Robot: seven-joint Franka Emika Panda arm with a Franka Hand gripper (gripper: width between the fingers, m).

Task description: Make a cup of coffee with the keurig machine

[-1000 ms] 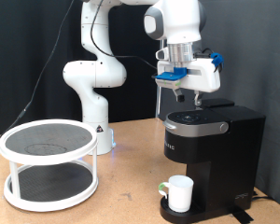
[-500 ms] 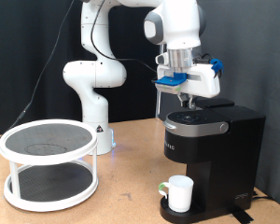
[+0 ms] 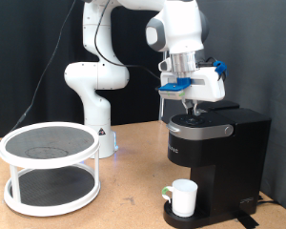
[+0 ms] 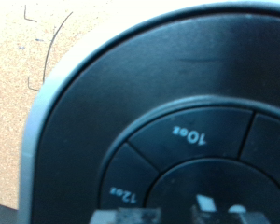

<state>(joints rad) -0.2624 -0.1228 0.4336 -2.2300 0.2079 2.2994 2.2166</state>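
Risk lies in our aim: the gripper [image 3: 193,112] hangs right at the keurig machine [image 3: 214,153] top panel, and we cannot tell how wide its fingers stand. Off-centre, we might strike the 10oz button [image 4: 191,136] or 12oz. The cup [image 3: 184,197] sits on the drip tray below.

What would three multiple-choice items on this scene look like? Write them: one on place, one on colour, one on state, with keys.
1. Where does the cup stand?
A. on the keurig machine's drip tray
B. on the two-tier rack
C. on the machine's lid

2. What colour is the cup?
A. black
B. white
C. blue

3. Where is the hand?
A. over the rack
B. at the cup
C. down at the machine's top panel

Key: A, it sits at the machine's base; B, plain white; C, the wrist view fills with the size buttons.
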